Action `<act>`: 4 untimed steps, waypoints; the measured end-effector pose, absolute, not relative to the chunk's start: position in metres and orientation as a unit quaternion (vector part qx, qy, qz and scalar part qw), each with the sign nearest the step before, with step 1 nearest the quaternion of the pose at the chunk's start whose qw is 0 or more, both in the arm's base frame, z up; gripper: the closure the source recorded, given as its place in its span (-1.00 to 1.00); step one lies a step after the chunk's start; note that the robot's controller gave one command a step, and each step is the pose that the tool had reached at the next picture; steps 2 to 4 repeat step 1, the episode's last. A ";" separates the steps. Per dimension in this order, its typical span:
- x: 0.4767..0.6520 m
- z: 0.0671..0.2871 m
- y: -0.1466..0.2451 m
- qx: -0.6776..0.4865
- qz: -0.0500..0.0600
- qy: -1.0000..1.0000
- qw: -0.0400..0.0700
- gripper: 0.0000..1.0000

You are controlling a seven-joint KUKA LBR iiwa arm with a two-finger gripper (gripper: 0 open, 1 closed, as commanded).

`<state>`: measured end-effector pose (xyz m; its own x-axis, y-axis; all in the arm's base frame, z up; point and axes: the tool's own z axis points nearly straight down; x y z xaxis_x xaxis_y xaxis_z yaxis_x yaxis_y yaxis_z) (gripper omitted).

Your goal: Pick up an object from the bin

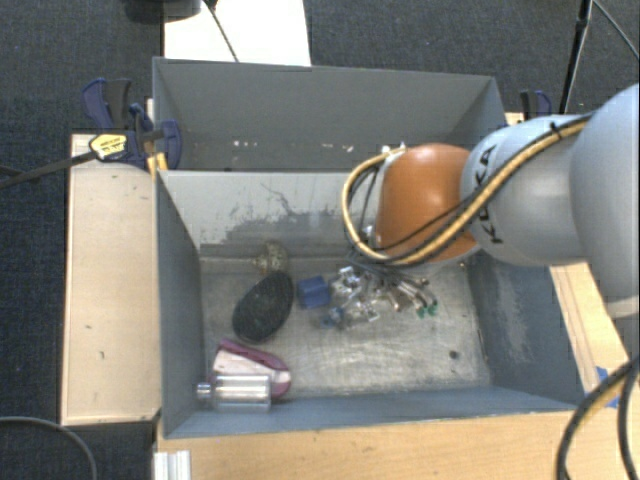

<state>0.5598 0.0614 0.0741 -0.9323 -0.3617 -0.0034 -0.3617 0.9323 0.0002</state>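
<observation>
Gripper (pixel 362 298) low over bin (pixel 330 118) floor centre, beneath orange wrist cover (pixel 425 203); whether wide or narrow cannot be told. Small blue piece (pixel 313 290) just beside it, left; dark oval object (pixel 263 306) farther left. Low stance likely suits grasp of nearby thing

Bare bin floor (pixel 400 363) along front-centre and right side: open passage. Left half crowded by 4 things: dark oval lump (pixel 263 306) mid-left, clear-and-silver cylinder and pink-and-white object (pixel 245 378) lying in front-left corner, small brass-coloured piece (pixel 268 258) at back wall. Blue block (pixel 313 290) just beside gripper (pixel 358 296), narrow gap to dark oval lump. Orange wrist cover (pixel 425 203) overhangs back-centre.
</observation>
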 end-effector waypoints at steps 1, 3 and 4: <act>0.549 0.224 -0.003 -0.250 -0.002 0.968 0.005 1.00; 0.549 0.224 -0.003 -0.250 -0.002 0.968 0.005 1.00; 0.549 0.224 -0.003 -0.250 -0.002 0.968 0.005 1.00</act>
